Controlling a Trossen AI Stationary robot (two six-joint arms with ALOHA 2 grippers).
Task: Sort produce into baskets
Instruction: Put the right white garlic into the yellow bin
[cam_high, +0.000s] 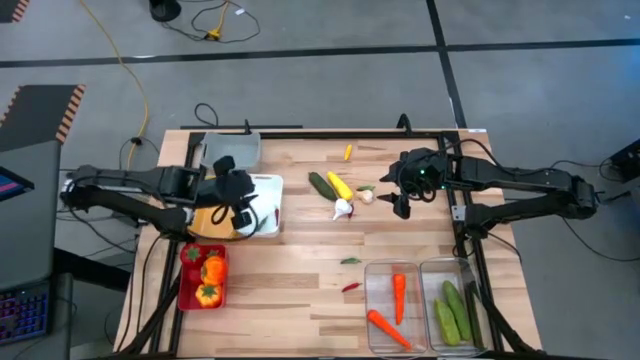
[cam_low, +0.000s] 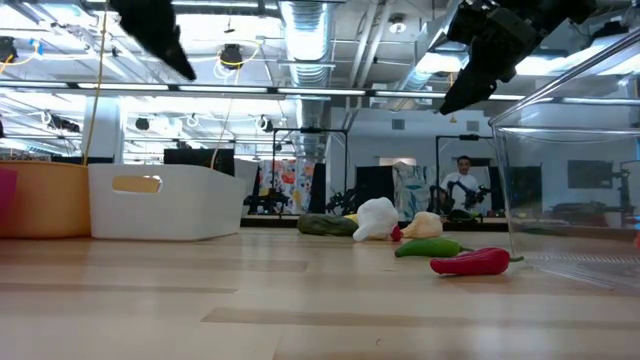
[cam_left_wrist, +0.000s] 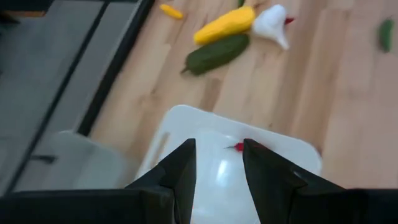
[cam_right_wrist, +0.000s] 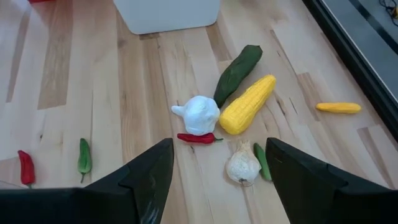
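In the high view the left gripper (cam_high: 238, 205) hangs over the white bin (cam_high: 268, 187) at centre-left, fingers narrowly parted with nothing between them; its bulk hides most of the bin's contents and the yellow bin (cam_high: 205, 222) beneath the arm. The right gripper (cam_high: 392, 192) hovers right of centre, jaws wide and empty, above a loose cluster: dark cucumber (cam_right_wrist: 237, 70), corn cob (cam_right_wrist: 248, 104), two garlic bulbs (cam_right_wrist: 198, 114) and a red chili (cam_right_wrist: 198, 138). The red bin (cam_high: 186, 283) at lower left holds orange peppers (cam_high: 210, 280). Two clear bins at lower right hold carrots (cam_high: 398, 296) and cucumbers (cam_high: 452, 311). The grey bin (cam_high: 232, 146) is partly covered.
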